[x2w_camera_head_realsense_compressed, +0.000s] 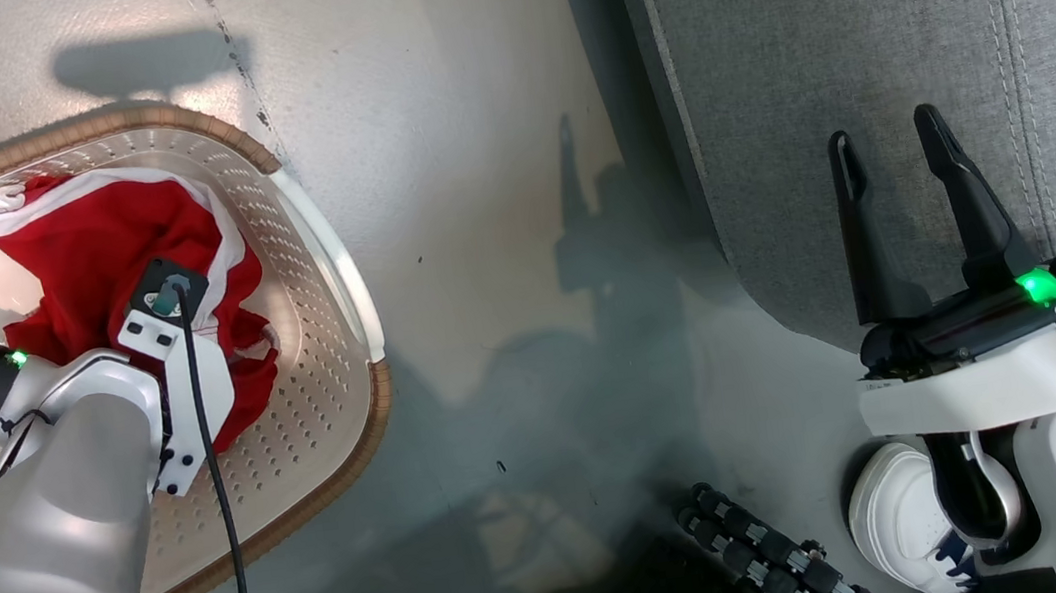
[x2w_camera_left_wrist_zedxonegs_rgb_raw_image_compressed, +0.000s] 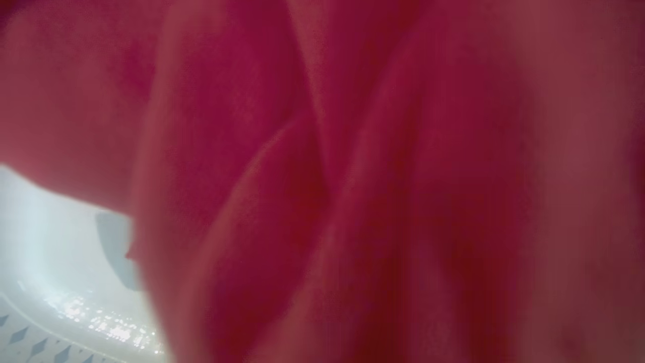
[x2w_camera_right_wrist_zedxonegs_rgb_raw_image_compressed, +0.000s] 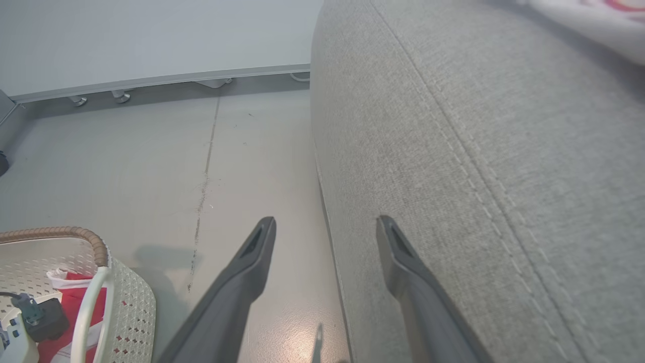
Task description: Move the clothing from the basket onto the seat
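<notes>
- Left arm (x2w_camera_head_realsense_compressed: 59, 495): pale forearm angled down into the basket (x2w_camera_head_realsense_compressed: 334, 361); left gripper sunk in red fabric, jaws hidden, so I cannot tell their state.
- Right gripper (x2w_camera_head_realsense_compressed: 886, 132): jaws wide apart, empty, above the rounded corner of the seat (x2w_camera_head_realsense_compressed: 806, 20).
- Clothing (x2w_camera_head_realsense_compressed: 99, 248): red, white-trimmed, bunched inside the basket, close against the left wrist camera.
- Basket: cream, perforated, brown woven rim; stands on the floor (x2w_camera_head_realsense_compressed: 481, 242), apart from the seat.
- Seat: grey upholstery, stitched seams.
</notes>
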Controlling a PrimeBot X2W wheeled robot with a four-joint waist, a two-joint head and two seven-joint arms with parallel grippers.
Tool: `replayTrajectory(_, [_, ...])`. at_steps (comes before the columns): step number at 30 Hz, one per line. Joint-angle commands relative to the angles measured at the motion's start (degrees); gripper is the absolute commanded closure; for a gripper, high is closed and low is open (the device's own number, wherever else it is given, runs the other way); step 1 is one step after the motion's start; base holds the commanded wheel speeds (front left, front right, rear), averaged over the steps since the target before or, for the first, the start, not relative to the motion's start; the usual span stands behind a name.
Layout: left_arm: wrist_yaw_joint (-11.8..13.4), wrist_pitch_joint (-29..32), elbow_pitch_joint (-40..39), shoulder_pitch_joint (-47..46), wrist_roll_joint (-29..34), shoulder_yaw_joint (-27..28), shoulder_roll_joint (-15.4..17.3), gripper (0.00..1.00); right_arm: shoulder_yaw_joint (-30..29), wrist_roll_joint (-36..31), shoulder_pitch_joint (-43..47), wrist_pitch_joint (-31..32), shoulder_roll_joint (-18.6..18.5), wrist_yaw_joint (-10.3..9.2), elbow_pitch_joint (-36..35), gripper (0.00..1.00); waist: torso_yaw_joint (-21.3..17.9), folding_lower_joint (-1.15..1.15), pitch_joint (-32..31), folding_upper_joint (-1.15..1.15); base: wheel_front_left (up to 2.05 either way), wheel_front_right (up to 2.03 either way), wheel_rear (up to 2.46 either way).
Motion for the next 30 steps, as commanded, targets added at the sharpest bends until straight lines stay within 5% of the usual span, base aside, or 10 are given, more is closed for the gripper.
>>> replayTrajectory(1, [0.73,-0.55,0.09,-0.51,0.03,-0.06,0.61,1.00,-0.08,-0.13,-0.73,-0.17,-0.09,-0.01,0.14,0.00,-0.09,0.00,-0.14,0.00,0.00,0.00,0.00])
replayTrajectory(13, [1.58,-6.96,0.05,0.46,-2.87,1.32,0.15,1.00,0.73,-0.98,-4.63,-0.16,-0.09,-0.01,1.09,0.00,-0.29,0.00,-3.53,0.00,0.00,0.00,0.00])
replayTrajectory(30, [0.04,-19.16,0.04,7.08,-7.68,2.93,-7.75,1.00,-2.21,-5.11,-1.42,-0.17,-2.91,-0.01,3.52,0.00,8.88,0.00,-21.44,0.00,0.00,0.00,0.00])
